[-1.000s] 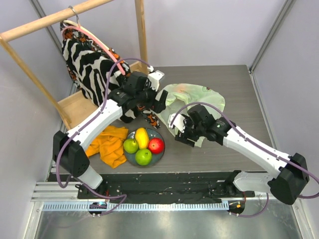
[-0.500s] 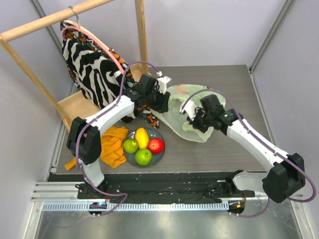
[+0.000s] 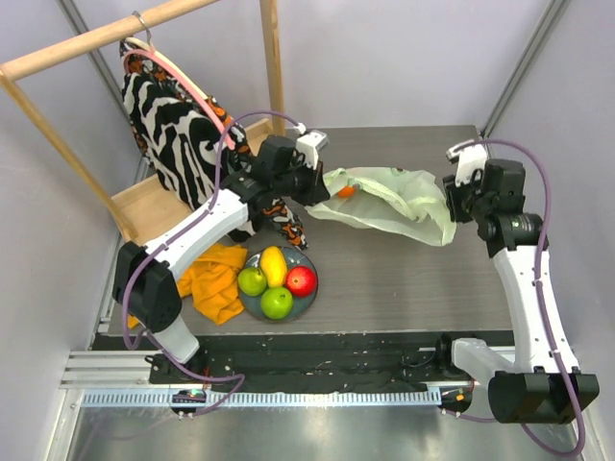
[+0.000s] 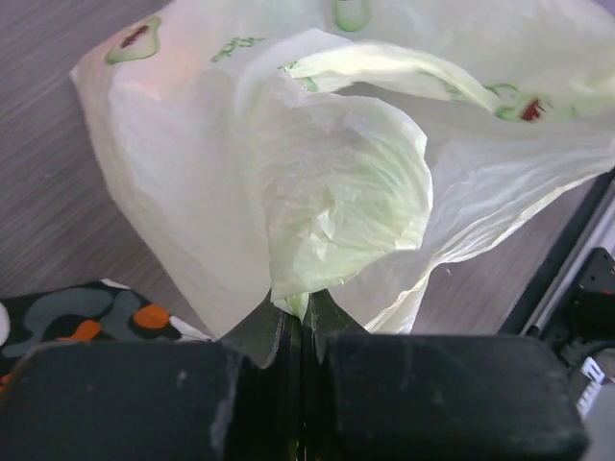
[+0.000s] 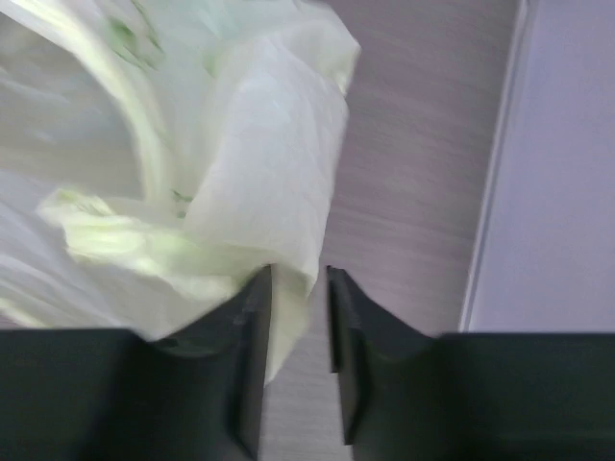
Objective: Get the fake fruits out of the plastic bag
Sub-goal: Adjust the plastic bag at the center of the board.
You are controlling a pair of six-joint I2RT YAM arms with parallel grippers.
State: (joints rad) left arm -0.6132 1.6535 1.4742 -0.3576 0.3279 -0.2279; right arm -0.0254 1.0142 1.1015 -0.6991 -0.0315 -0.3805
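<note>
A pale-green plastic bag (image 3: 389, 200) hangs between two robot arms over a grey table (image 3: 404, 279). The left gripper (image 4: 301, 322) is clenched tight on one bunched end. The right gripper (image 5: 296, 307) is partly open beside the other end. Four fake fruits (image 3: 277, 303) sit on a round plate (image 3: 307, 301), apart from the bag.

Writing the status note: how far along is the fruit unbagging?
Done: mango, red apple and two green apples sit on the plate. In hand: left gripper pinches the bag; right gripper is partly open and holds nothing. Remaining: an orange shape shows in the bag, likely a fruit not yet out.
</note>
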